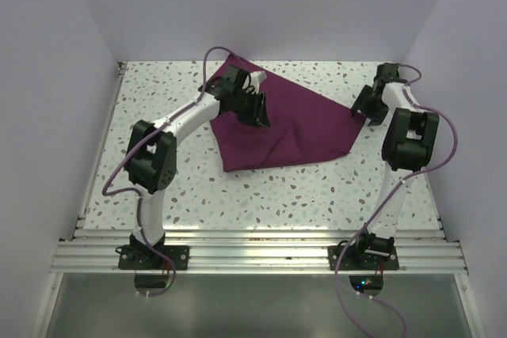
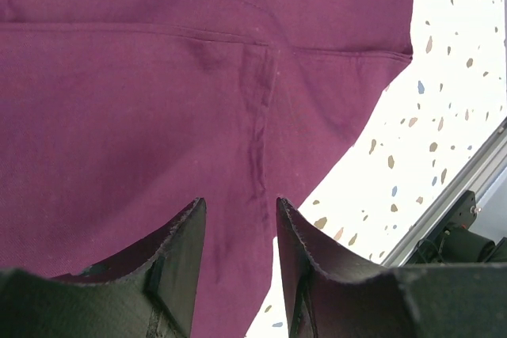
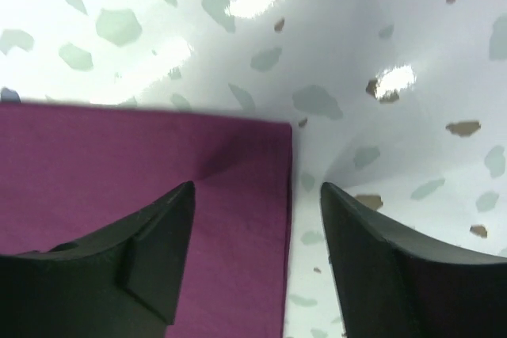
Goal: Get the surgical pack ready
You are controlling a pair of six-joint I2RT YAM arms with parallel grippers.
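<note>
1. Left gripper [image 2: 240,202] sits closest to my lens, jaws parted with a clear gap and nothing pinched between them. It hangs well over the cloth [image 1: 297,128], above a stitched hem where one layer lies on another.
2. Right gripper [image 3: 257,186] next: jaws spread wide, empty, straddling the cloth's right corner from above. I can't tell whether the tips touch the fabric yet.
3. From the top view, the cloth lies on the speckled tabletop [image 1: 238,195], far of centre, folded into a rough triangle. One point is toward the back, one is at the right under the right gripper, and a blunt edge faces me.
4. Nothing else of the pack shows in any view, only the cloth.
5. My read: we're at the cloth-handling step, getting it opened or laid out as the base, with both arms lined up to take hold. That puts the task early.
6. Next move, as I judge it, is to lower the right jaws and close on that corner. The fabric is thin and flat on a glossy surface, so one tip has to catch the edge without sliding over it.
7. Left jaws then need a bite on the top layer alone at the hem, or the whole fold drags along.
</note>
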